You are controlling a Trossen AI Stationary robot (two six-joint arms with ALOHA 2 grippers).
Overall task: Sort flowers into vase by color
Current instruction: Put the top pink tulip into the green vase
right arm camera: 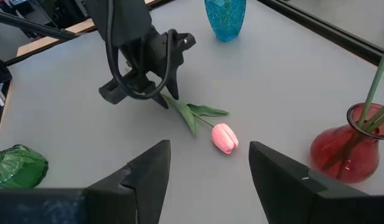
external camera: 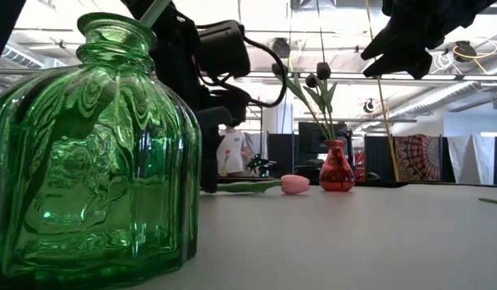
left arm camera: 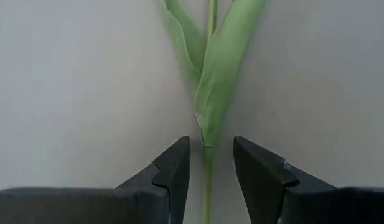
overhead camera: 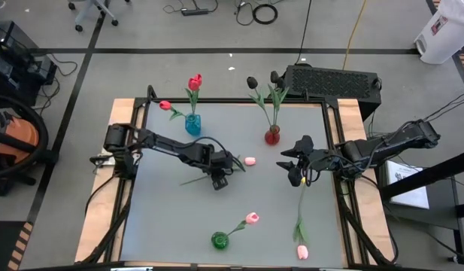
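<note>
A pink tulip lies flat on the table, its head (overhead camera: 250, 160) toward the right and its green stem (left arm camera: 208, 180) running toward the near left. My left gripper (left arm camera: 210, 162) is low over it, pointing down and open. Its fingers (left arm camera: 173, 174) stand on either side of the stem just below the leaves (left arm camera: 216, 81), with a gap on each side. My right gripper (overhead camera: 292, 169) hovers open above the table right of centre, empty. The right wrist view shows the left gripper (right arm camera: 148, 68) and the tulip head (right arm camera: 224, 137).
A blue vase (overhead camera: 192, 124) at the far left holds red tulips. A red vase (overhead camera: 272, 135) at the far centre holds black ones. A green vase (overhead camera: 220, 240) at the near edge holds one pink tulip (overhead camera: 251, 218). Another pink tulip (overhead camera: 301, 251) lies near the right corner.
</note>
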